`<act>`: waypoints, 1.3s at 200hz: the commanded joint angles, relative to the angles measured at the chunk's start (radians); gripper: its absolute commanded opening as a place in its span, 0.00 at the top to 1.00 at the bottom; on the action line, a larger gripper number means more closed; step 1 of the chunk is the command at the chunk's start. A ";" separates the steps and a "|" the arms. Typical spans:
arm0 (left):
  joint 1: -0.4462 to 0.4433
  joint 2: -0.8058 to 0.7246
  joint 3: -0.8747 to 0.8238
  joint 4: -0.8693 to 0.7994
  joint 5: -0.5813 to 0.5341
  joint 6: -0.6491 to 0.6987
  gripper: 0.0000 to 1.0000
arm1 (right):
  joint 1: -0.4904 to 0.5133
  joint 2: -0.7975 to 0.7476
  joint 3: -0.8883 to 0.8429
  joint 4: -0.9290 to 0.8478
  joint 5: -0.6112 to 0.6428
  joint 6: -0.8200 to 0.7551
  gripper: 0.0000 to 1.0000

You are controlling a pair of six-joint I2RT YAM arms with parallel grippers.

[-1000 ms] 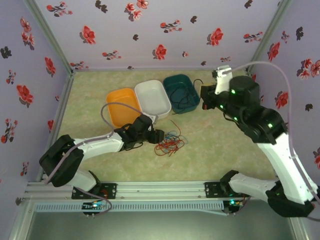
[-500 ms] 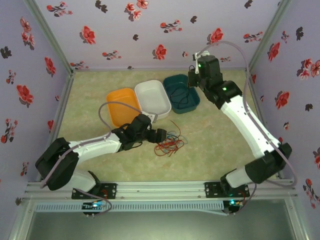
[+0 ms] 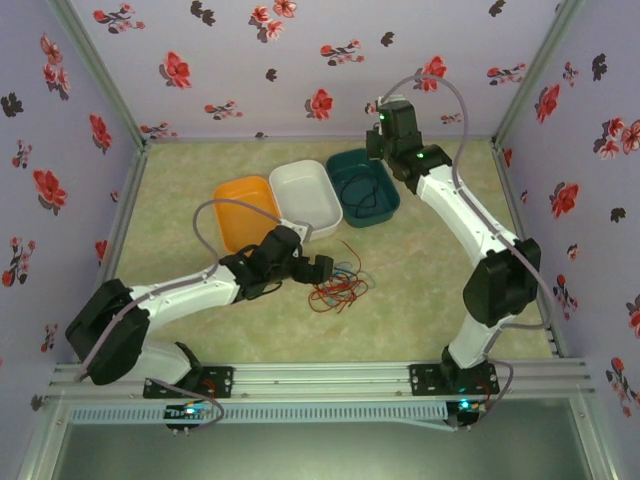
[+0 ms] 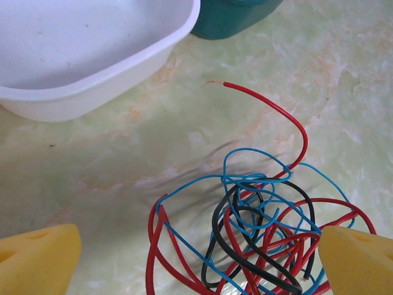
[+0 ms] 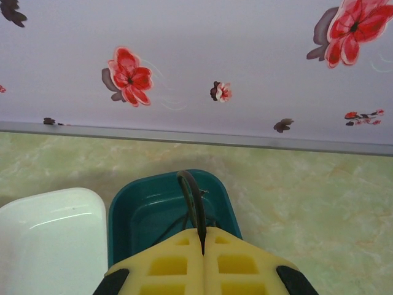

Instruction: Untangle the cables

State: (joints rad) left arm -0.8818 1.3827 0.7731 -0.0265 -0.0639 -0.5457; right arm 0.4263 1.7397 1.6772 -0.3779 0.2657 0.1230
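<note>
L gripper (image 4: 196, 261) spread wide over red/blue/black cable tangle (image 4: 258, 227) on table (image 4: 153, 141) near white tray (image 4: 92, 92). R gripper (image 5: 202, 236) pressed together, pinching black cable (image 5: 191, 196) over teal tray (image 5: 123, 209). Risk: L grabs multiple strands, drags whole knot.

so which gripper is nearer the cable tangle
Left. The left gripper is open at the tangle; the right gripper is back above the teal tray, shut on a black cable.

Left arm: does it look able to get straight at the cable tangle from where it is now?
Likely yes. The left gripper is open right at the cable tangle, its jaws spread to either side of the heap, and nothing lies between. The white tray sits further off, clear of the wires.
</note>
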 commanded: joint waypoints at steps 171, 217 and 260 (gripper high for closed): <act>0.010 -0.101 -0.015 -0.003 -0.157 -0.025 0.00 | -0.069 0.262 -0.105 0.094 -0.321 0.137 1.00; 0.013 -0.104 -0.016 -0.001 -0.157 -0.030 0.00 | -0.069 0.308 -0.112 0.075 -0.317 0.165 1.00; 0.015 -0.115 -0.021 -0.001 -0.159 -0.040 0.00 | -0.069 0.357 -0.073 -0.020 -0.244 0.181 1.00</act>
State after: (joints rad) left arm -0.8761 1.3010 0.7670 -0.0372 -0.1921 -0.5655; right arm 0.3588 2.0556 1.5738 -0.3187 -0.0277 0.2745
